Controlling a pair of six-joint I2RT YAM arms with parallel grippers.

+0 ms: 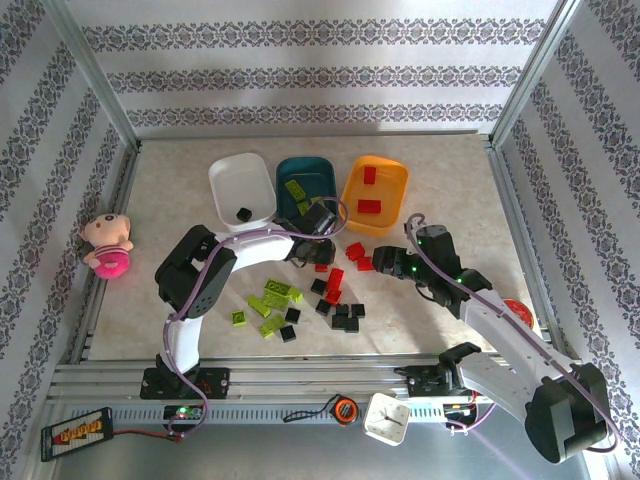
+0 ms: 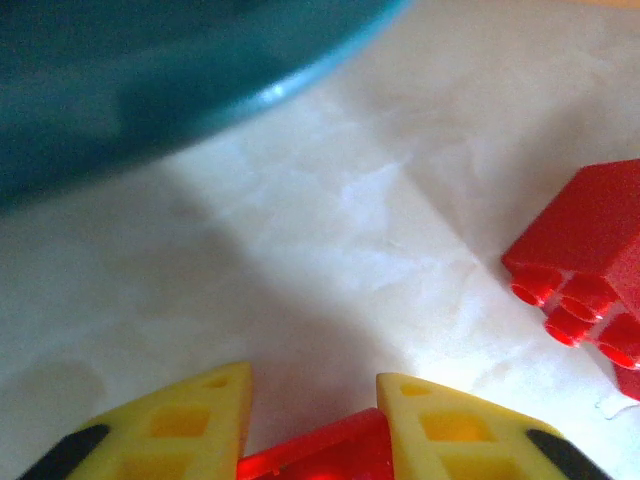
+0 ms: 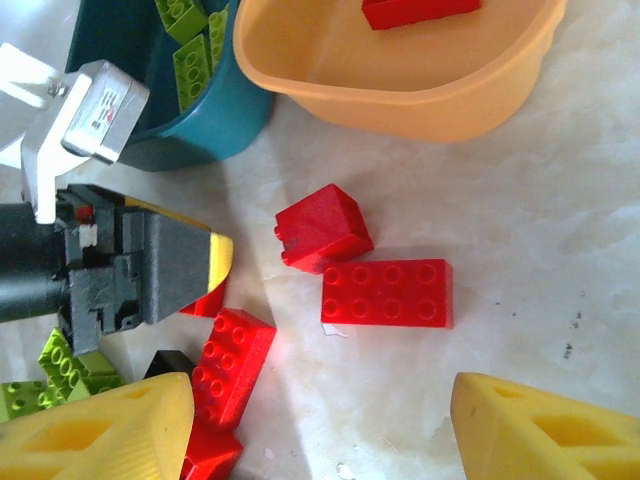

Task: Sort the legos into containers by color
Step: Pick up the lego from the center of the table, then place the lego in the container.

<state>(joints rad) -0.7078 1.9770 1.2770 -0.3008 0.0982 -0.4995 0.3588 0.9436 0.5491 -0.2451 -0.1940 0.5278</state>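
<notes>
Yellow fingertips [image 2: 200, 425] sit cut off at the bottom of the left wrist view; the left gripper [image 2: 313, 400] is clamped on a held red lego [image 2: 320, 455], which is mostly out of frame; the teal tub [image 2: 150, 70] is a blur beyond it; in the right wrist view, the right gripper [image 3: 322, 400] gapes wide and grips nothing, with loose red legos [image 3: 387, 293] ahead on the table [image 3: 560, 230]; a few green legos [image 3: 195, 55] lie in the teal tub, and a red brick [image 3: 420, 10] lies in the orange tub [image 3: 400, 90]; from overhead, the left wrist hides its own jaws; the white tub [image 1: 240, 180] holds one black lego [image 1: 244, 213].
</notes>
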